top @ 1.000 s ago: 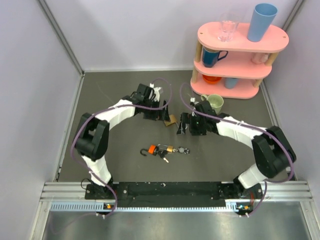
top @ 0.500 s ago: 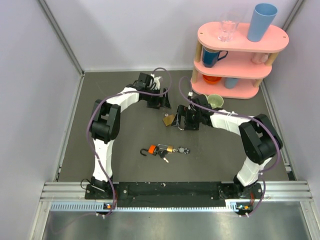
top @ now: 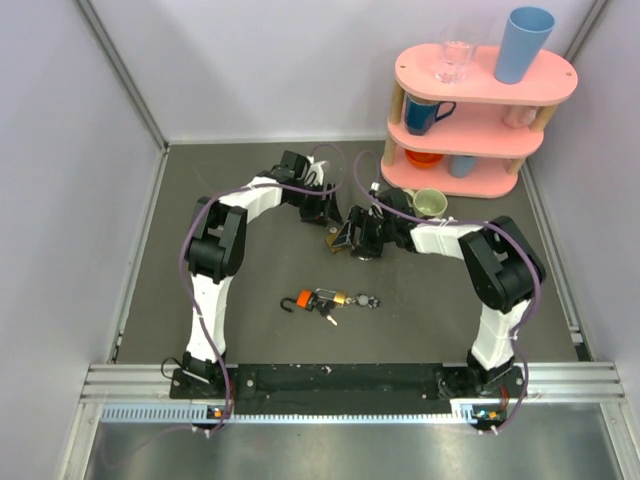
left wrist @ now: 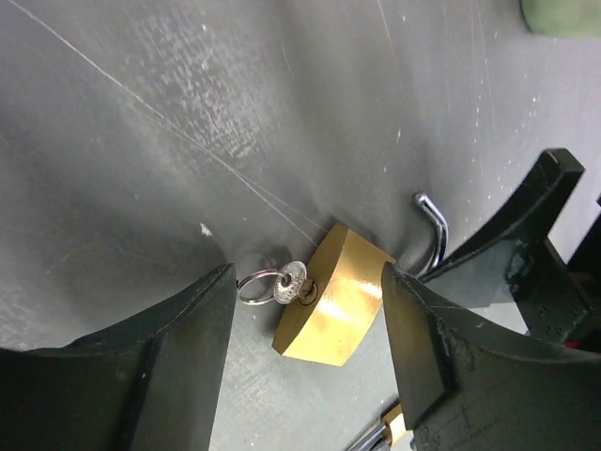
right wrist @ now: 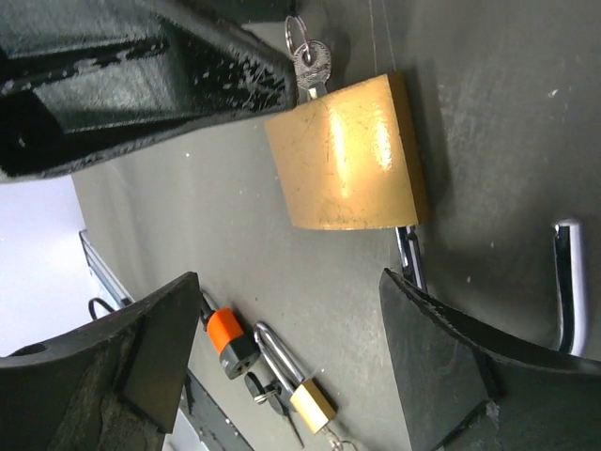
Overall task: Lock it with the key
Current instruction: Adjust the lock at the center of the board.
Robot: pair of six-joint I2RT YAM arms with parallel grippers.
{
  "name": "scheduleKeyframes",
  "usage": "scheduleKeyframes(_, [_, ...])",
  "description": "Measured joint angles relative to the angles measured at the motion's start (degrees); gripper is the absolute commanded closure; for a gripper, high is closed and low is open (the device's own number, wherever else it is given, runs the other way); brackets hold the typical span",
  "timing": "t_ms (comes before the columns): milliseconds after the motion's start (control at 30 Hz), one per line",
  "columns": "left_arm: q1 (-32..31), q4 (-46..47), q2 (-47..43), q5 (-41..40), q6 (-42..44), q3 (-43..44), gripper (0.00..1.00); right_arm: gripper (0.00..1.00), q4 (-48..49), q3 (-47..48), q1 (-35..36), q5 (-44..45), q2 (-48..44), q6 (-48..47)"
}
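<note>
Left pincer [left wrist: 302,282] and right pincer [right wrist: 286,282] both stand spread at the large brass padlock [left wrist: 331,305] on the bench [top: 250,335], a ringed key [left wrist: 293,282] in its keyhole, while other keys lie apart, bunched beside the orange-and-black padlock [top: 304,298].

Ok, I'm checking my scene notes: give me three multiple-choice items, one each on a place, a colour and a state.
1. The brass padlock lies: A on the shelf; B on the table between the left gripper and right gripper; C by the arm bases.
2. The tall cup on top of the shelf is: A red; B blue; C yellow.
3. The left gripper is: A open; B shut on a cup; C missing.
B, both wrist views show it between fingers; B, plainly blue; A, its fingers stand apart.
</note>
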Motion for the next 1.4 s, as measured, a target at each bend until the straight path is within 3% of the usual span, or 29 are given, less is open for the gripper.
scheduleKeyframes(467, [0.1, 12.7, -7.5, 9.0, -6.7, -18.7, 0.38, 0.27, 1.8, 1.0, 0.0, -1.4, 2.9, 1.8])
scheduleKeyframes(900, [-1.1, 28.7, -16.0, 9.0, -14.2, -35.9, 0.36, 0.25, 3.0, -5.3, 0.2, -4.5, -1.0, 2.3])
scheduleKeyframes(1200, [0.1, 23.2, -21.0, 6.4, -13.2, -35.6, 0.3, 0.23, 4.2, -8.3, 0.1, -1.4, -7.4, 2.0])
scheduleKeyframes(1400, [2.9, 14.8, -20.5, 5.0, -9.3, -24.8, 0.31, 0.24, 7.6, -11.7, -0.1, -0.1, -11.5, 2.8])
